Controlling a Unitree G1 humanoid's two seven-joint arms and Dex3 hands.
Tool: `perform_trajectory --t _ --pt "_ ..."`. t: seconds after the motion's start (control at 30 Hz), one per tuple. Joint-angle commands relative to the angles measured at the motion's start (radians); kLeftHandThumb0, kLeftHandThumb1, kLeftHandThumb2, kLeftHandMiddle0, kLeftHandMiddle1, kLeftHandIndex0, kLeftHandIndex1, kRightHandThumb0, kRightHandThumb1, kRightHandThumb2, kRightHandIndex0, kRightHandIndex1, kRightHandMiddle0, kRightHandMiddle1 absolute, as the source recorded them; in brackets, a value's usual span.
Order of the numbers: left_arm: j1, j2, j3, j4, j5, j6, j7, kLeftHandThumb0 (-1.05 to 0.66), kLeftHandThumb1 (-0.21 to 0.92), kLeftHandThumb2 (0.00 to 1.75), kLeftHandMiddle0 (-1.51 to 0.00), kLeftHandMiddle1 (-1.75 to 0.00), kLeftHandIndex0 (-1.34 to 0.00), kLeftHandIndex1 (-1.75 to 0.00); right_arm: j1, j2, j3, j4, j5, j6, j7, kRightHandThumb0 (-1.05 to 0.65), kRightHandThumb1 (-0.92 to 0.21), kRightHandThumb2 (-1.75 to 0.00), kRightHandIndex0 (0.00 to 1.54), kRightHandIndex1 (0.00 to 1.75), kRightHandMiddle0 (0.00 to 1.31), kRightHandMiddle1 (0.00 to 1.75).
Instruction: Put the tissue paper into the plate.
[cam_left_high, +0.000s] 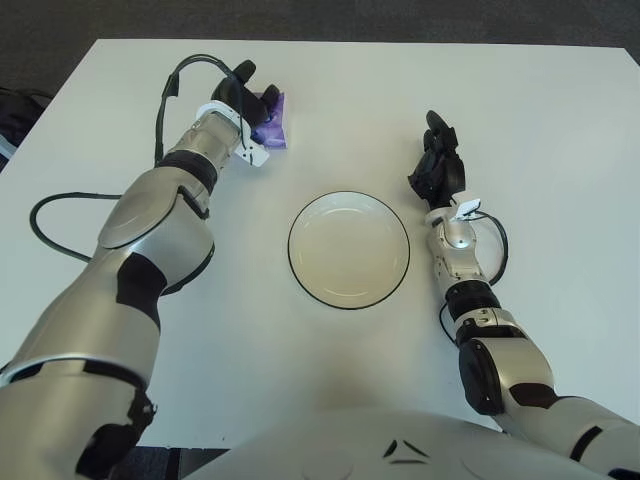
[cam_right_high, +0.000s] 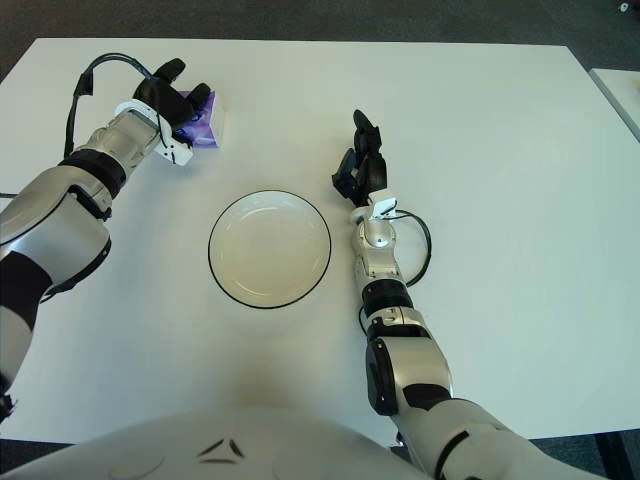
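Note:
A small purple tissue pack (cam_left_high: 273, 124) is at the far left of the white table (cam_left_high: 560, 120). My left hand (cam_left_high: 250, 100) reaches over it from the left, its dark fingers (cam_right_high: 172, 95) curled around the pack's near side and gripping it. The pack looks tilted up in the grasp. A white plate (cam_left_high: 348, 250) with a dark rim lies in the middle of the table, well to the right of and nearer than the pack; nothing is in it. My right hand (cam_left_high: 437, 165) shows just right of the plate, fingers relaxed and pointing away, holding nothing.
A black cable (cam_left_high: 45, 205) loops beside my left forearm on the table's left side. A thin cable (cam_left_high: 497, 240) curls by my right wrist. The table's far edge runs close behind the pack.

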Motion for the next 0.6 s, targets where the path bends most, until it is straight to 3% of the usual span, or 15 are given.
perform_trajectory --t 0.0,0.57 --pt "0.061 0.011 -0.035 0.019 0.034 -0.025 -0.009 -1.05 0.92 0.84 -0.12 -0.03 0.0 -0.3 0.132 0.021 -0.004 0.084 0.013 0.049 0.002 -0.65 -0.92 -1.0 0.21 0.01 0.0 0.42" --pt "0.076 0.017 -0.039 0.016 0.02 -0.071 0.047 -0.98 0.92 0.8 -0.19 -0.03 0.0 -0.46 0.137 0.021 -0.003 0.08 0.012 0.048 0.002 -0.64 -0.92 -1.0 0.21 0.01 0.0 0.44"
